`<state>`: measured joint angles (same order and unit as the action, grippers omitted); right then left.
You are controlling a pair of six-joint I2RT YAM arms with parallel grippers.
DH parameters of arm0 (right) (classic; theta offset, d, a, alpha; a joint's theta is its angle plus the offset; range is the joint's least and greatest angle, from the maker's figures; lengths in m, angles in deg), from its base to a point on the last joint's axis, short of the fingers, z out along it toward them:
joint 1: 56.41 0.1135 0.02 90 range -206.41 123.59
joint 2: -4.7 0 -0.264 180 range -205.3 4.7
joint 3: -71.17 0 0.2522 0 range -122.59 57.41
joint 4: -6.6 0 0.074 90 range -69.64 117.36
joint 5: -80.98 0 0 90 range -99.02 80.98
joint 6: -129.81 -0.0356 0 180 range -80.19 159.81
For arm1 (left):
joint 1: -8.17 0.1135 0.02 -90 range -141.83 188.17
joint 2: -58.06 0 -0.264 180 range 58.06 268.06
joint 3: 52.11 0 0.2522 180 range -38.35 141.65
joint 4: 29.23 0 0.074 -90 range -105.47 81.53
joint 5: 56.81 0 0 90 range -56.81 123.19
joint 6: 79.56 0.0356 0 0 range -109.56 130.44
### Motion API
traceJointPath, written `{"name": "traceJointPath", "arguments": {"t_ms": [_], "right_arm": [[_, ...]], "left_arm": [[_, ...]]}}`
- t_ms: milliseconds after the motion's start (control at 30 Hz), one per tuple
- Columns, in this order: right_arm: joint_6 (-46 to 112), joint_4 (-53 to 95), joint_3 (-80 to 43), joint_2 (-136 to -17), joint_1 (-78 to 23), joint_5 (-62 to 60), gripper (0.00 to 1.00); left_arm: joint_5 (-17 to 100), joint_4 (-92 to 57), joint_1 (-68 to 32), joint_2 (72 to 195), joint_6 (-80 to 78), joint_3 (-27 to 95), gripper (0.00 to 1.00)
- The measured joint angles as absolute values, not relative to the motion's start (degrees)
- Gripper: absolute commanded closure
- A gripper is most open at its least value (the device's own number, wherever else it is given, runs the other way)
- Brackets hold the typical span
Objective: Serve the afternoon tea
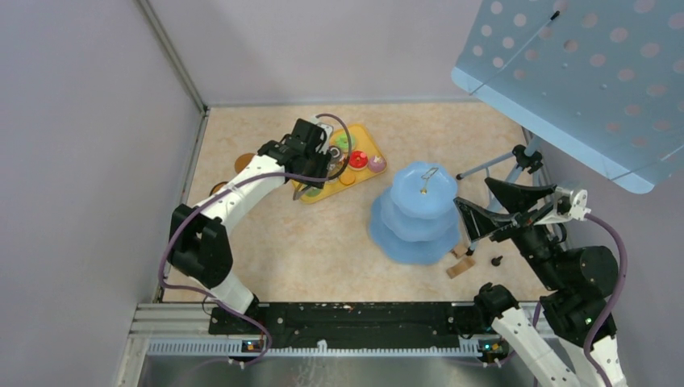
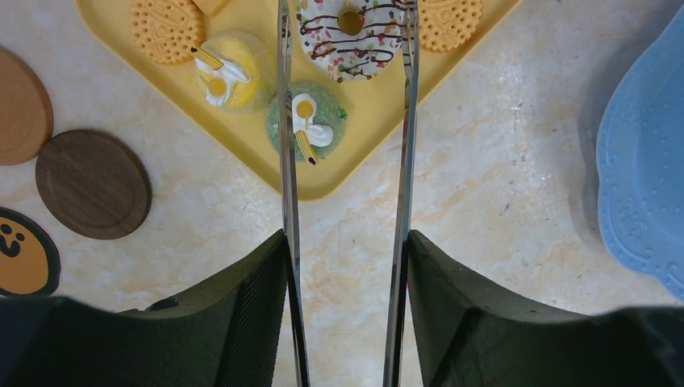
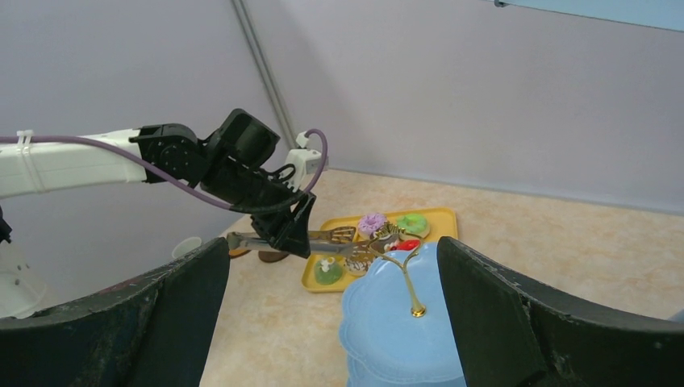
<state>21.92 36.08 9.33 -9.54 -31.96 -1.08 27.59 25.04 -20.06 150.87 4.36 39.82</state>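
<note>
Three-tier stand (image 1: 415, 214) bare — serving barely begun. Left gripper (image 2: 347, 242) clasps tongs (image 2: 286, 121) straddling sprinkled donut (image 2: 355, 36) on yellow tray (image 2: 355, 161); right gripper (image 1: 476, 201) wide, empty.

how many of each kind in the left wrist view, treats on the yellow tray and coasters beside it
biscuits: 2
cupcakes: 2
donuts: 1
coasters: 3
total: 8
orange piece cut off at the top edge, not counted

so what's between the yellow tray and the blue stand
Nothing: only bare table lies between the tray and the stand, clearest in the top view.
</note>
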Motion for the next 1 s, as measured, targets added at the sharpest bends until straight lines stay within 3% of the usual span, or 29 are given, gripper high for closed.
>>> {"name": "traceJointPath", "arguments": {"t_ms": [1000], "right_arm": [[21.2,35.8,9.8,-9.5,-32.0,-1.2,0.02]], "left_arm": [[28.5,24.5,-20.1,150.9,4.4,37.3,0.39]]}}
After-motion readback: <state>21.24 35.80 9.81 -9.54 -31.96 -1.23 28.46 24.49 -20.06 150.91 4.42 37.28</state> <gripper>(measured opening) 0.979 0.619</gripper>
